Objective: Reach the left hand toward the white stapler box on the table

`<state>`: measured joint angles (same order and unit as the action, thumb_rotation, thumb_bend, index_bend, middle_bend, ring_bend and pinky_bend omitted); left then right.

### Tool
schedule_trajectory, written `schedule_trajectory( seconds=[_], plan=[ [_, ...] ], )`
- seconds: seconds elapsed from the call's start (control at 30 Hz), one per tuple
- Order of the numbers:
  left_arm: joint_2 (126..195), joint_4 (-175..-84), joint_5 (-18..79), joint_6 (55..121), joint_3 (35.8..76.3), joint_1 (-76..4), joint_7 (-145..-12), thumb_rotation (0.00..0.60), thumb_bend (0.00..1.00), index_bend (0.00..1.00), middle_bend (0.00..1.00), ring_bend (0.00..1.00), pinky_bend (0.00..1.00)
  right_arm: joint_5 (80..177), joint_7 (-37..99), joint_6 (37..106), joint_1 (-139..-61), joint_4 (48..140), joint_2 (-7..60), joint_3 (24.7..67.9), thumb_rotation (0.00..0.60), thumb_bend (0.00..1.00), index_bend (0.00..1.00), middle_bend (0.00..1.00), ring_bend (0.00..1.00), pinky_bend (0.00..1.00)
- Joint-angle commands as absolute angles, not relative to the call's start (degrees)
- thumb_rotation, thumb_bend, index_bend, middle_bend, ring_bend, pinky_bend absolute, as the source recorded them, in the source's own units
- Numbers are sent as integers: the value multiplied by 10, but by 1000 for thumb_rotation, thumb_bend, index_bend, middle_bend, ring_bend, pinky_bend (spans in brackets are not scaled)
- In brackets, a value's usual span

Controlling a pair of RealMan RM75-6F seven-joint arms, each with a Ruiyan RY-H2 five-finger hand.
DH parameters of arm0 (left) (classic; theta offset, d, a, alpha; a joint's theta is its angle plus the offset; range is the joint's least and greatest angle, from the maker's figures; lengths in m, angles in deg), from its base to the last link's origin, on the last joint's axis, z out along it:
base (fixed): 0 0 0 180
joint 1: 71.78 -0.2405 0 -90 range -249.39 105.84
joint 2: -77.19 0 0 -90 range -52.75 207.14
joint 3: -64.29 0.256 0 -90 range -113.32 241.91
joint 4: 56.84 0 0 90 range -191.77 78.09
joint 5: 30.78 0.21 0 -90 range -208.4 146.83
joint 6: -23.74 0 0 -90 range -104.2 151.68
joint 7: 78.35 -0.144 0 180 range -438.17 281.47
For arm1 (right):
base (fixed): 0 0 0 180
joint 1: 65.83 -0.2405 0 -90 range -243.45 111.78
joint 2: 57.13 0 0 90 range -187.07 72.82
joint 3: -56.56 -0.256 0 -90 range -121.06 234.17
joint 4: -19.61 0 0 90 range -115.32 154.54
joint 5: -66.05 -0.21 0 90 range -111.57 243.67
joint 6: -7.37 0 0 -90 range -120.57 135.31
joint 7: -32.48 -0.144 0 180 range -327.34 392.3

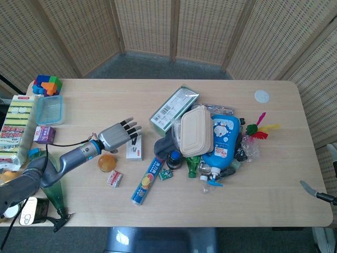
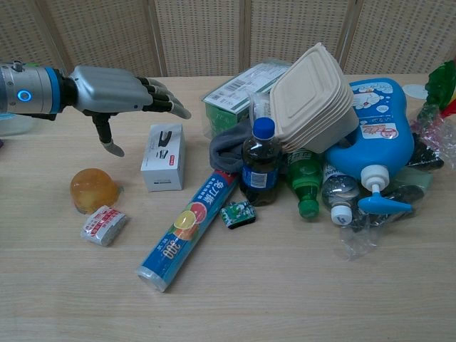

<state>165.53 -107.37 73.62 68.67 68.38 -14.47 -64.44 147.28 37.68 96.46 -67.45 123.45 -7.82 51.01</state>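
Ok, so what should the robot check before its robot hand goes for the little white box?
1. Left robot hand holds nothing, fingers spread: ok.
2. Left robot hand is over the white stapler box: ok in the head view, where its fingertips overlap the box's top edge; the chest view shows it raised above the box, not touching.
3. Box lies flat on the table, nothing on it: ok.
4. Space beside the box: ok; the orange ball and the blue roll lie apart from it.
5. Thumb hangs down left of the box, clear of it: ok.
6. Right robot hand out of the way: ok, only a tip shows at the head view's edge.
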Motion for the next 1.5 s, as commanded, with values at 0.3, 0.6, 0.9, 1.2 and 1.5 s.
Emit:
schedule_trajectory(
  seconds=[0.3, 0.6, 0.9, 1.2, 1.5],
  plan=[
    [1733, -974, 745, 678, 720, -107, -593, 600, 133, 0, 0, 0, 0, 1471, 369, 972, -666, 1228, -79, 509, 259, 144, 0, 0, 0, 0],
    [1766, -931, 747, 676, 745, -94, -567, 600, 133, 0, 0, 0, 0, 1470, 363, 976, -660, 1224, -79, 509, 264, 143, 0, 0, 0, 0],
    [1787, -904, 742, 694, 754, -93, -554, 600, 136, 322, 151, 35, 0, 1470, 359, 980, -655, 1220, -76, 508, 266, 143, 0, 0, 0, 0],
    [1786, -897, 728, 713, 757, -106, -548, 600, 116, 569, 453, 314, 0, 1473, 359, 979, -656, 1219, -74, 506, 270, 143, 0, 0, 0, 0],
    [1727, -972, 690, 754, 722, -114, -546, 600, 121, 579, 470, 337, 0, 1478, 356, 975, -658, 1218, -70, 505, 266, 143, 0, 0, 0, 0]
  ],
)
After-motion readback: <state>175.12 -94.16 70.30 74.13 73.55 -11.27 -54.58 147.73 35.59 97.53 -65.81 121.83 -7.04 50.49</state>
